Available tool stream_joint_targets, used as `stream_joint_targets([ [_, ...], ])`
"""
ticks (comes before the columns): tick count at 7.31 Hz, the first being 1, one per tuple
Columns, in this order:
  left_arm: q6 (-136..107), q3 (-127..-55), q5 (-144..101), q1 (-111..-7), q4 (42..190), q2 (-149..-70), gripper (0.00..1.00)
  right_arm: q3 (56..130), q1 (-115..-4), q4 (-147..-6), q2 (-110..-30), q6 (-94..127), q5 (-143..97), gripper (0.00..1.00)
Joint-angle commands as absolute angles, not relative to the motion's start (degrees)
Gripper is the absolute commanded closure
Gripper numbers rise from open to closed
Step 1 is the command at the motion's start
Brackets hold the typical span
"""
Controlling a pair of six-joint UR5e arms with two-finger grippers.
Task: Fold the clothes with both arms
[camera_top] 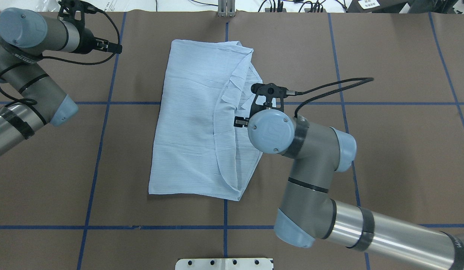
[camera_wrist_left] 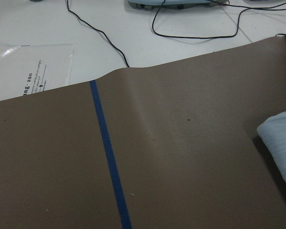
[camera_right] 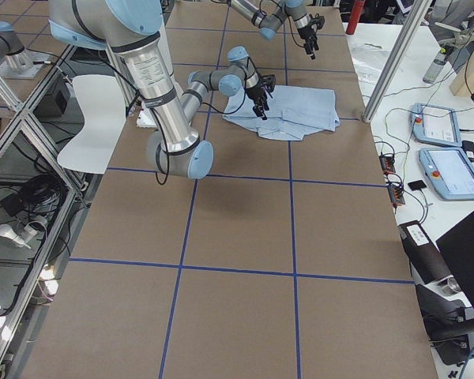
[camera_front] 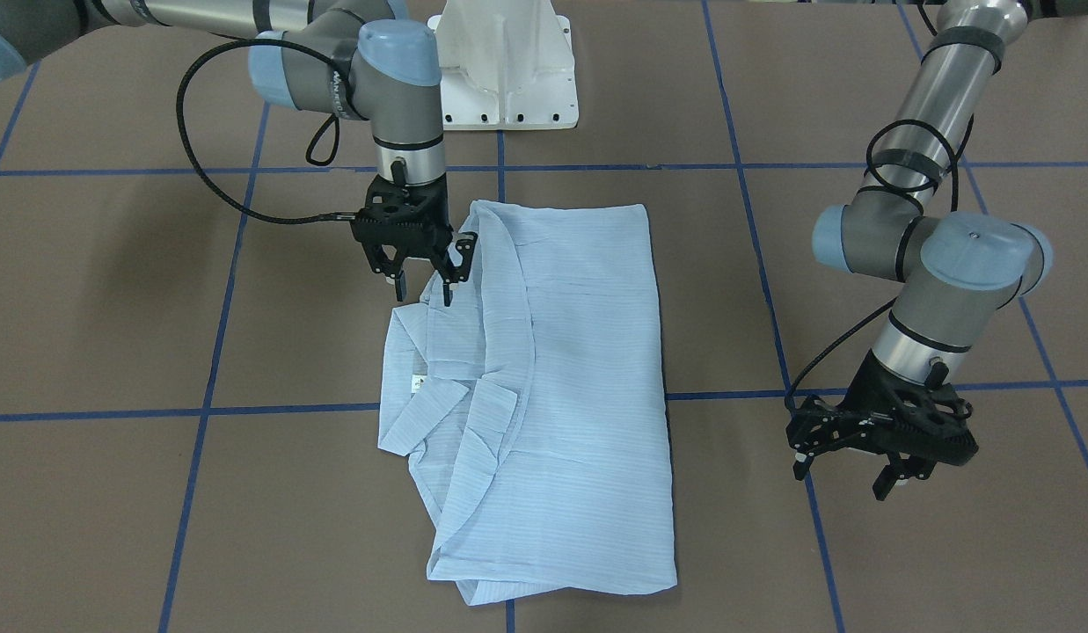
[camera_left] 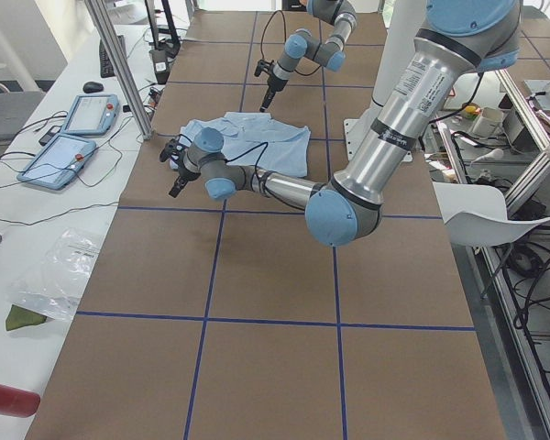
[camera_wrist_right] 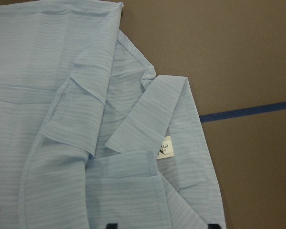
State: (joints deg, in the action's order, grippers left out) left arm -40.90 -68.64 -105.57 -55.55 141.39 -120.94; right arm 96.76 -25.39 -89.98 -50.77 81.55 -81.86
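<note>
My right pincer (camera_wrist_right: 162,225) shows in its own wrist view only as two black fingertips (camera_wrist_right: 112,225) at the bottom edge. They are set wide apart: it is released and grasps nothing. Just past them lies the light blue striped shirt (camera_wrist_right: 62,119), with its collar (camera_wrist_right: 148,114) turned open and the small white neck label (camera_wrist_right: 165,148) face up beside the collar band.

From across the counter (camera_front: 113,308), this pincer hangs at a tilt over the shirt's collar side, at the end nearer my white pedestal (camera_front: 508,70). One finger is over the fabric edge and the other over bare brown surface just beside it. I cannot tell whether either tip touches the cloth.

The shirt lies in the middle of the counter, folded into a long, narrow shape with its sides turned in. It runs from near my pedestal towards the far edge, across one of the blue tape lines (camera_front: 288,410). The collar sits on my right side.

My left pincer (camera_front: 847,475) is also released, with its fingers spread and nothing between them. It hovers over bare counter on my left, well apart from the shirt. Its wrist view takes in mostly brown counter and one tape line, with only a corner of the shirt at the right edge. Beyond the counter's rim there is a white surface with black cables (camera_wrist_left: 109,43) and a clear plastic bag (camera_wrist_left: 28,67).
</note>
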Motion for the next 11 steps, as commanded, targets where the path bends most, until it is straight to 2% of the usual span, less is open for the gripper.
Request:
stream_joint_targets([
  [1,-37.38,-69.95,-110.43,-55.63,141.42,-118.59,0.0,83.14,-26.1,-93.69,-38.55,81.12,-82.35,0.0],
  [2,-31.96,-72.05,-112.31,-56.68,141.42,-115.43,0.0,75.49,-26.1,-93.69,-33.62,80.51,-82.79,0.0],
  [5,-27.6,-73.21,-114.96,-59.41,141.42,-113.03,0.0,64.28,-26.19,-93.87,-27.08,73.76,-85.42,0.0],
  [7,-27.6,-74.52,-114.96,-59.41,141.5,-111.89,0.0,61.01,-26.19,-93.95,-26.19,72.52,-85.69,0.0],
  [11,-28.3,-74.71,-114.87,-59.33,141.5,-111.71,0.0,60.64,-26.28,-98.16,-26.19,68.57,-85.61,0.0],
])
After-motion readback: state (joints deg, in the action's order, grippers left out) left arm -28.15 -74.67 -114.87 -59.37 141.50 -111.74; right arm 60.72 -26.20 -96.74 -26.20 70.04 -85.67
